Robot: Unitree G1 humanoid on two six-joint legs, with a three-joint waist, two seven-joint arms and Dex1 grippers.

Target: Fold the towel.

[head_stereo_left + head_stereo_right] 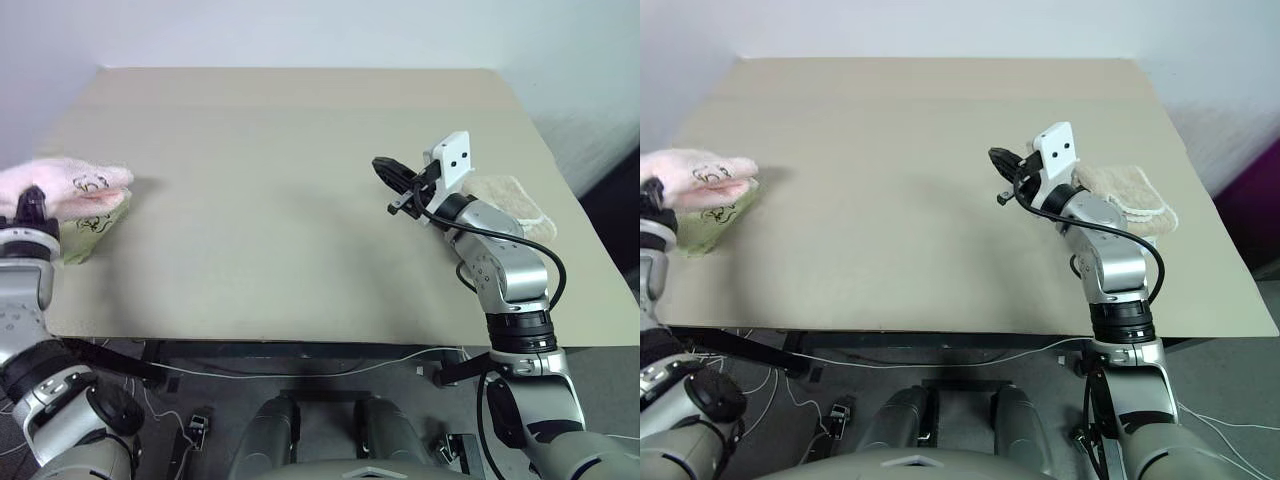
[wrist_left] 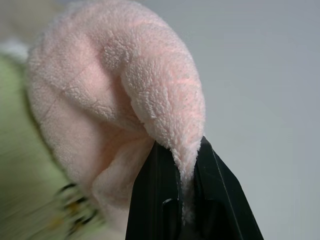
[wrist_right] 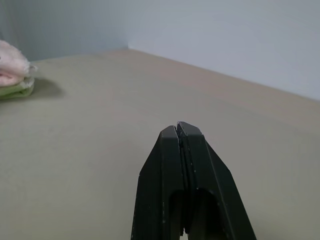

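I see the left gripper (image 2: pixel 184 165) clamped on the folded towel (image 1: pixel 70 182) at nine o'clock (long axis running three-to-nine); right gripper (image 3: pixel 181 131) pressed together, empty.

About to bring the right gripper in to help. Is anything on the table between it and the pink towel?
Nothing visible. The right gripper hangs shut over bare table, which runs clear to the pink towel, held in the left gripper over the green towel. The beige towel lies behind the right arm.

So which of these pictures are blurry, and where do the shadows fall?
Left wrist view: the green towel is smeared with blur, while the pink towel in the left end effector is sharp. Left eye view: soft even light, with a faint shadow on the table beside the towels. Right wrist view: sharp.
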